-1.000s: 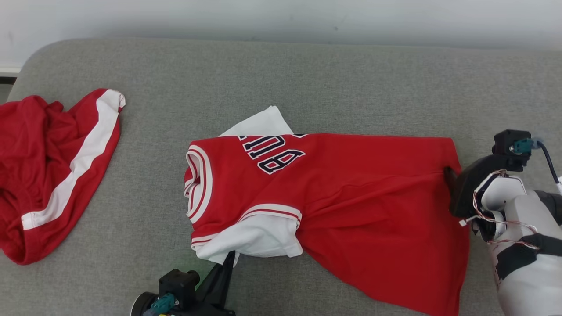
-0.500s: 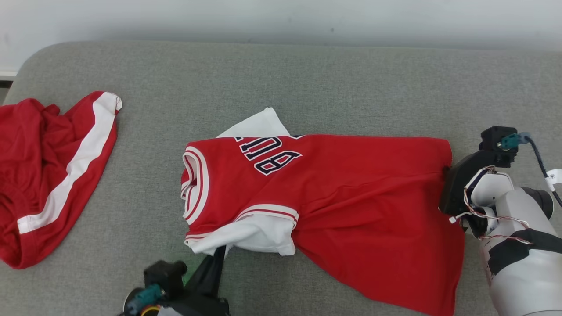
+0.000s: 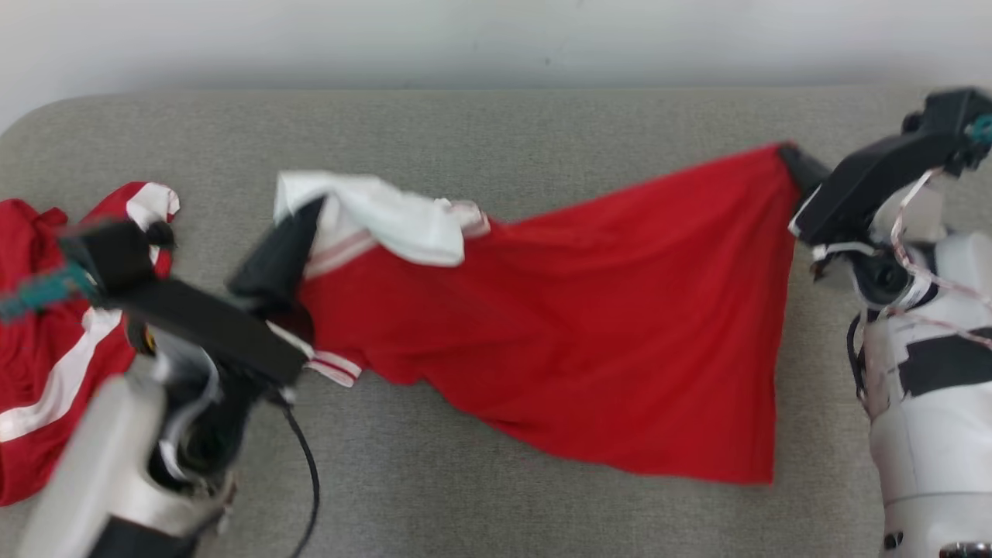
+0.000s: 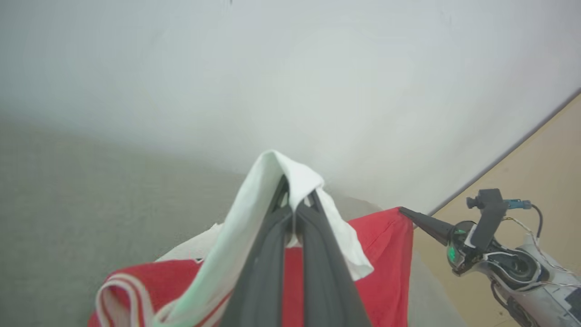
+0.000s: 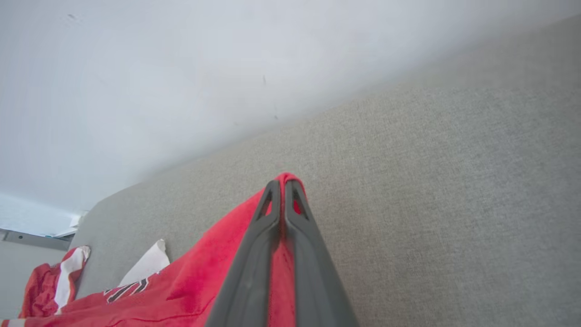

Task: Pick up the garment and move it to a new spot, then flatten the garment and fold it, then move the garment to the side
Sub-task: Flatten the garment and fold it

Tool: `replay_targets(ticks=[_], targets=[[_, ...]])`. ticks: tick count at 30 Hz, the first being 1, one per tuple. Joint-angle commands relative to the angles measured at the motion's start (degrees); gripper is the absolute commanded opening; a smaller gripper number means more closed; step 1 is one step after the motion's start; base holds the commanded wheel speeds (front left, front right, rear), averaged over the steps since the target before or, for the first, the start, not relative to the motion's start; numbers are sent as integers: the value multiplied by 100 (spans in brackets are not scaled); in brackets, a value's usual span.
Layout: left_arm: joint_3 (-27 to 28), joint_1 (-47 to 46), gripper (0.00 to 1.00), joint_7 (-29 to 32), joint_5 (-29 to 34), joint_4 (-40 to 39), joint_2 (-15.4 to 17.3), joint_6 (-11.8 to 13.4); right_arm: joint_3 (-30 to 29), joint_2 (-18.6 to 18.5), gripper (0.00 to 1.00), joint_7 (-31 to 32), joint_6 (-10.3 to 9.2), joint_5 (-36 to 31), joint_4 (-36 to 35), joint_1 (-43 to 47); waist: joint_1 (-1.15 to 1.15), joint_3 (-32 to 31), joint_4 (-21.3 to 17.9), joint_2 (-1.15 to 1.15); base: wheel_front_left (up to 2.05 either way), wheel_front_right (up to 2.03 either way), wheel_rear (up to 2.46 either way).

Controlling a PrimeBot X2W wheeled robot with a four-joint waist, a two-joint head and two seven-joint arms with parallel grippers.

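Now lifted, no longer flat: soft, light shirt (image 3: 589,341) pinched by left claw (image 3: 307,217) at sleeve (image 3: 387,221), right claw (image 3: 787,152) at hem corner (image 3: 763,164).

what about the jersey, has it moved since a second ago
Yes: the jersey rose from the grey couch, its sleeve end carried back toward the wall.

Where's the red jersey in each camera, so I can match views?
Head view: red jersey stretched across the middle.
Left wrist view: red jersey at bottom centre, white sleeve over the left claw.
Right wrist view: red jersey at lower left, pinched by the right claw.
Shared landmark: the grey cushion.
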Motion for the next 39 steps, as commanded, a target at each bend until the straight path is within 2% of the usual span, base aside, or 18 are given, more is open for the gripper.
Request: replay_targets(ticks=[1, 5, 6, 7, 11, 17, 21, 24, 28, 33, 39], targets=[[157, -351, 0, 266, -301, -173, 58, 44, -95, 44, 0, 66, -13, 131, -213, -188, 0, 66, -130, -1, 0, 0, 0], [384, -1046, 0, 697, -587, -249, 209, 232, -323, 193, 0, 94, -13, 370, -481, -650, 0, 298, -321, -1, 0, 0, 0], [453, -1481, 0, 769, -548, -176, 254, 283, -337, 225, 0, 86, -13, 386, -542, -860, 0, 462, -397, -1, 0, 0, 0], [453, -1481, 0, 769, -548, -176, 254, 283, -337, 225, 0, 86, -13, 386, -542, -860, 0, 462, -397, -1, 0, 0, 0], [557, -2497, 0, 587, -168, 163, 331, 390, -434, 290, 0, -106, -12, 342, -555, -1505, 0, 948, -583, -1, 0, 0, 0], [623, -4319, 0, 43, 730, 730, 578, 534, -624, 347, 0, -964, -12, 134, -375, -2795, 0, 1812, -942, -1, 0, 0, 0], [793, -5492, 0, -669, 1351, 1060, 814, 617, -377, 351, 0, -1612, -12, 390, -96, -3653, 0, 2298, -1236, -1, 0, 0, 0], [769, -6254, 0, -1026, 1706, 1233, 906, 613, -246, 338, 0, -2228, -12, 571, 97, -4212, 0, 2563, -1453, -1, 0, 0, 0], [620, -7119, 0, -1304, 2003, 1464, 882, 489, -162, 344, 0, -2973, -12, 514, 313, -4761, 0, 2835, -1625, -1, 0, 0, 0], [352, -7558, 0, -1706, 2154, 1751, 643, 283, 109, 284, 0, -3516, -12, 153, 416, -4964, 0, 3086, -1619, -1, 0, 0, 0], [9, -6917, 0, -1924, 1980, 2059, 532, 64, 691, 67, 0, -3574, -12, 69, 698, -4463, 0, 3096, -1438, -1, 0, 0, 0]])
